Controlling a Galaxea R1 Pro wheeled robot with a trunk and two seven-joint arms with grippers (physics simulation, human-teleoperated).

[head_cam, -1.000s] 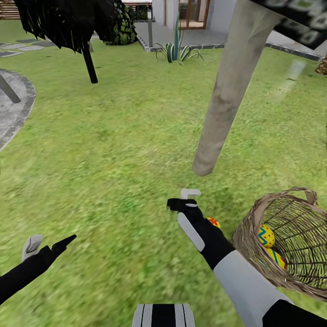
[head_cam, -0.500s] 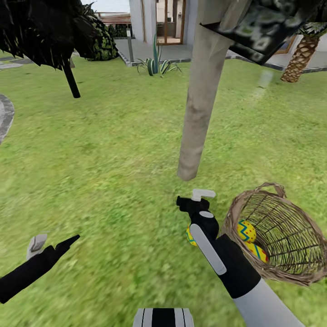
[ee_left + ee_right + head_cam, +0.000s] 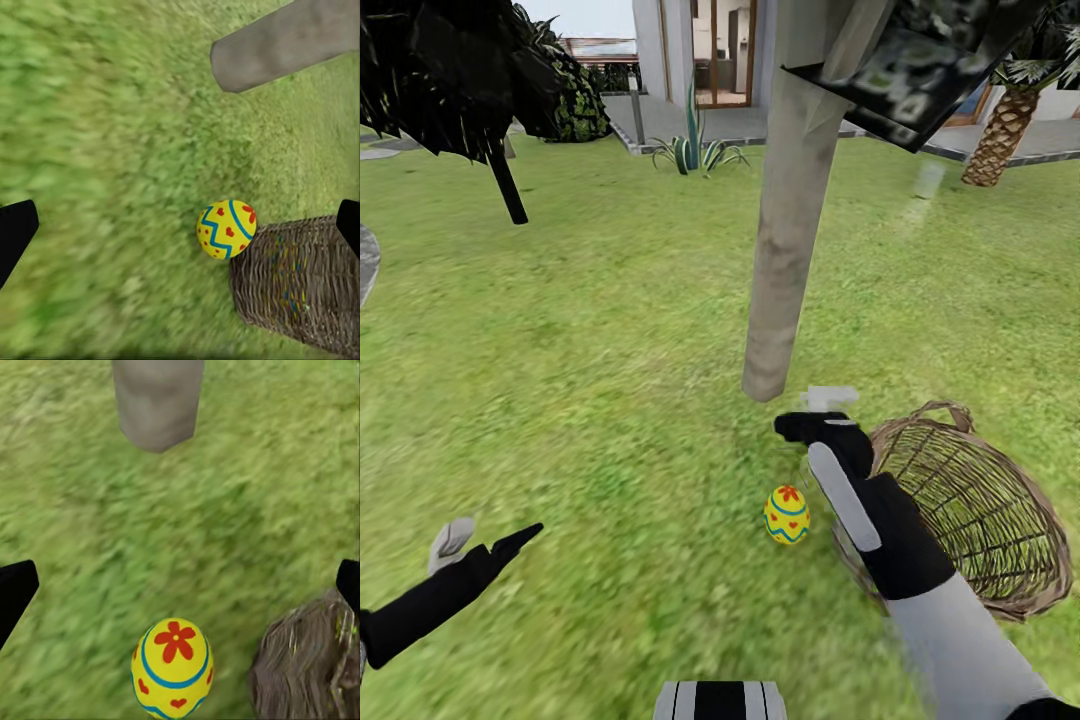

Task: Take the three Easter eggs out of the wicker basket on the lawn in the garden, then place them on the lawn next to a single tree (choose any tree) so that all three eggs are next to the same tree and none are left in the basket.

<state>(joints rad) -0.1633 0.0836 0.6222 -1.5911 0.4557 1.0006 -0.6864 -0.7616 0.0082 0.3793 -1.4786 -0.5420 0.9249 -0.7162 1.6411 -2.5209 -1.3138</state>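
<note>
easter egg [image 3: 787,514] stands upright on the lawn [image 3: 590,400], free of any grip, between the tree trunk [image 3: 785,240] and the wicker basket [image 3: 970,520], just beside the basket's wall. smooth oval shell, bright yellow, a red flower near the top, small red marks lower down, blue bands, one of them zigzag. in the right wrist view the egg [image 3: 172,667] sits on mottled, patchy green grass with the basket's woven side [image 3: 307,667] close by.

basket: round, open-woven brown wicker, thin ribs visible through the mouth, small loop handle at the rim, tilted toward the camera. cannot tell whether anything lies inside.

trunk: straight, bare, pale grey-brown, faintly blotched, its blunt base meeting the grass.

right gripper [image 3: 822,412] hovers over the grass near the trunk base, fingers apart, nothing between them. left gripper [image 3: 485,540] is well off to the side, low over the lawn, fingers spread and empty.
</note>
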